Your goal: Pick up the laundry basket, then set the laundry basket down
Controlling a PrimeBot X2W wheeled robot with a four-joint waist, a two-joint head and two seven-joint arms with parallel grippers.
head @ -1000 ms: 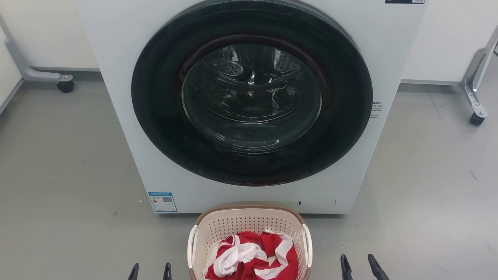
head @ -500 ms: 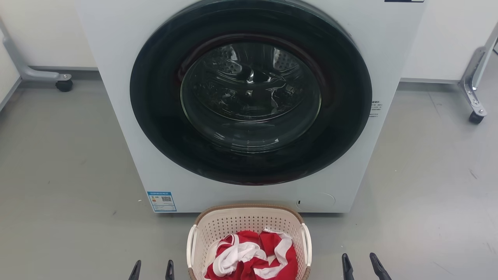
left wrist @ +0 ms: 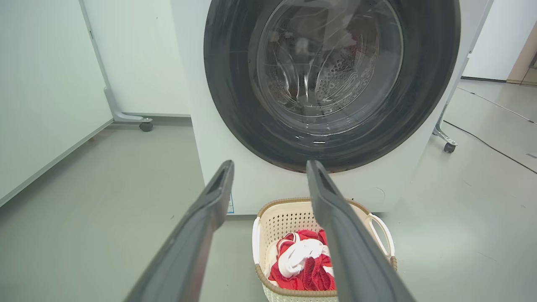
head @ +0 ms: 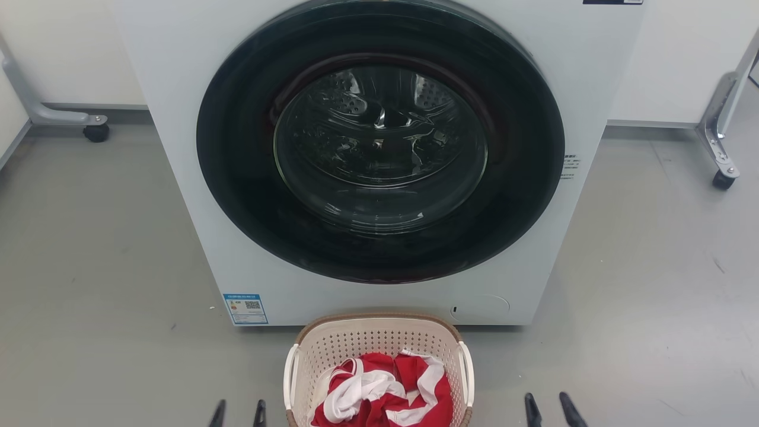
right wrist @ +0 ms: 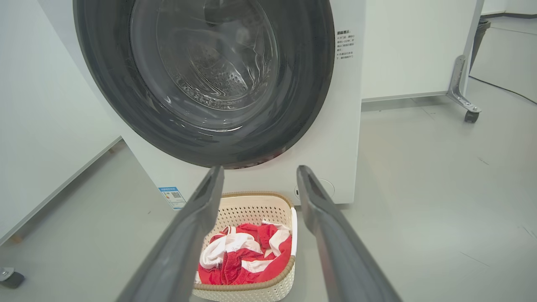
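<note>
I have the laundry basket [head: 379, 341] standing on the grey floor [head: 89, 284], just in front of the washing machine [head: 178, 178] and between my two grippers. The left gripper [head: 239, 412] and right gripper [head: 550, 410] both hang empty with fingers parted, clear of the basket's sides.

It is thin perforated plastic holding only a bundled red-and-white garment [head: 385, 394], so I judge it light, though the walls would likely flex if squeezed. The brown rim [head: 379, 317] looks stiffer. I'd take it by the white side handles [head: 290, 373], one gripper on each, to keep it level. From these angles I can't quite tell how much gap lies behind each handle.
</note>
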